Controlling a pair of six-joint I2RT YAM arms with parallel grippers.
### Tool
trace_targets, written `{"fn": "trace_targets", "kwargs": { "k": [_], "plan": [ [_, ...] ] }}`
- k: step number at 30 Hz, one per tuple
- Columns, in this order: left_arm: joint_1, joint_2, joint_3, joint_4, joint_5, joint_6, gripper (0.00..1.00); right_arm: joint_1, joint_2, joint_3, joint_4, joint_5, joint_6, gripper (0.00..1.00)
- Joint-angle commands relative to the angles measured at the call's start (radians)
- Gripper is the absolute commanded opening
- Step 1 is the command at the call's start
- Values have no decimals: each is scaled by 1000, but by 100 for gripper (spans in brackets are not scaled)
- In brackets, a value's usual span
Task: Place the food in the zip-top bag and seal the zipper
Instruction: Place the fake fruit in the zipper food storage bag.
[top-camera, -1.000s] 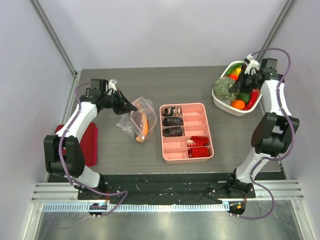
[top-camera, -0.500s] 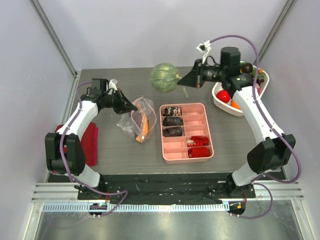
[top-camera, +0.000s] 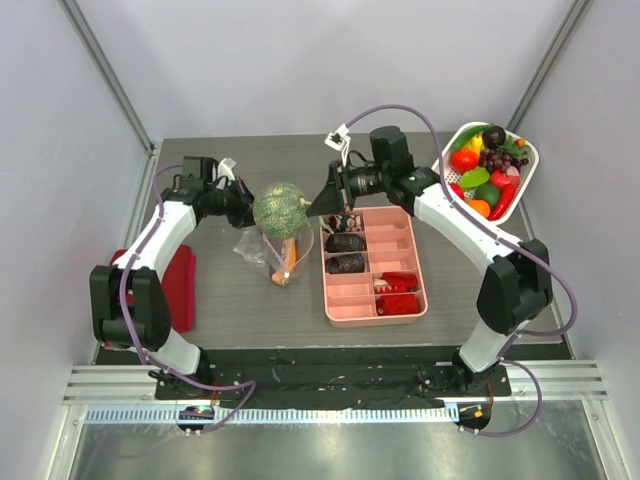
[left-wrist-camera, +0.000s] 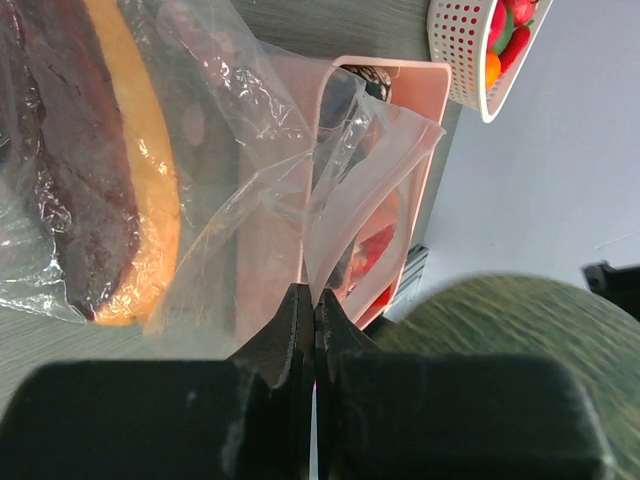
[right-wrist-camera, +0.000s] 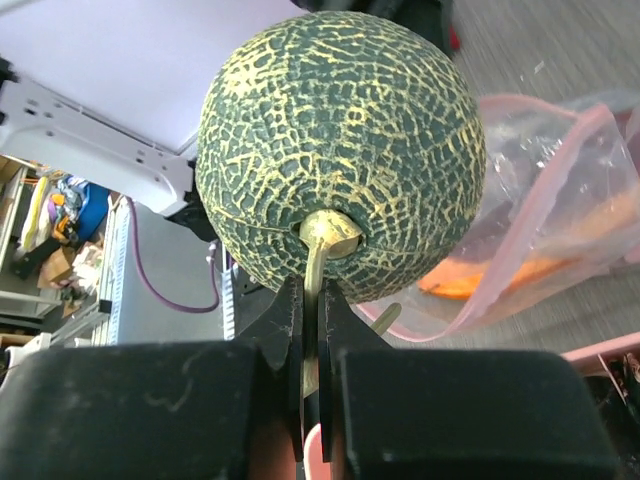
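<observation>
- We see the right gripper (right-wrist-camera: 311, 300) clamped on the stem of a green melon (right-wrist-camera: 340, 150), which hangs over the zip-top bag (top-camera: 255, 245).
- The left gripper (left-wrist-camera: 312, 305) is closed on the bag's edge film.
- Inside the bag lies an orange piece (left-wrist-camera: 150, 170), perhaps a sweet potato.
- The bag rests left of the pink tray (top-camera: 375, 318).

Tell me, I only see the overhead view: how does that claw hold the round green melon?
Observer: The right wrist view shows the right claw shut on the melon's thin stem, not its body.
Visitor: And the other claw?
Observer: The left wrist view shows the left claw pinching one clear lip of the zip-top bag.
Visitor: Anything inside the bag?
Observer: A long wedge, orange along one edge, dark brownish-red beside it.
</observation>
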Motion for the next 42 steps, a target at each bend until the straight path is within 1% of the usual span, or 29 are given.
{"fn": "trace_targets", "kwargs": {
  "k": [1, 3, 4, 6, 10, 11, 13, 14, 17, 18, 20, 22, 28, 31, 33, 34, 35, 36, 38, 40, 41, 42],
  "plan": [
    [6, -5, 43, 16, 41, -2, 0, 10, 42, -9, 7, 27, -62, 1],
    [7, -6, 40, 16, 43, -2, 0, 12, 68, 6, -42, 47, -68, 1],
    [7, -11, 39, 14, 44, -2, 0, 12, 74, 13, -83, 85, -84, 1],
    [9, -12, 37, 14, 49, -2, 0, 10, 80, 16, -112, 110, -96, 1],
    [12, -11, 37, 11, 61, -5, 0, 13, 80, -10, -196, 173, -134, 1],
    [13, -6, 37, 11, 64, -7, 0, 12, 80, -15, -215, 194, -178, 1],
    [17, -5, 34, 13, 67, -11, 0, 12, 83, -24, -268, 229, -215, 1],
    [18, -5, 34, 16, 72, -12, 0, 13, 82, -29, -285, 264, -263, 1],
    [20, -3, 28, 19, 83, -19, 0, 12, 92, -29, -324, 366, -288, 1],
    [20, -3, 27, 22, 86, -22, 0, 12, 98, -21, -333, 378, -285, 1],
    [20, -2, 22, 25, 98, -25, 0, 13, 126, 17, -356, 407, -260, 1],
    [20, 0, 16, 27, 109, -31, 0, 15, 147, 49, -368, 420, -199, 1],
    [17, -6, 14, 7, 124, -5, 0, 30, 166, 146, -312, 340, 54, 1],
    [17, -9, 11, -13, 126, 5, 0, 48, 177, 191, -304, 337, 109, 1],
    [17, -12, 8, -12, 129, 7, 0, 70, 184, 203, -330, 360, 101, 1],
    [17, -17, 7, -10, 132, 5, 0, 78, 192, 207, -350, 402, 84, 1],
    [17, -18, 7, -4, 138, -4, 0, 88, 195, 217, -376, 439, 17, 1],
    [17, -20, 4, 5, 148, -13, 0, 110, 200, 218, -425, 490, -13, 1],
    [17, -32, -4, 37, 164, -31, 0, 124, 204, 211, -450, 585, -92, 1],
    [17, -35, -25, 92, 204, -73, 0, 136, 207, 209, -480, 674, -130, 1],
    [17, -40, -32, 106, 211, -88, 0, 134, 218, 209, -490, 743, -140, 1],
    [17, -41, -38, 118, 219, -106, 0, 134, 223, 209, -503, 772, -159, 1]
  ]
}}
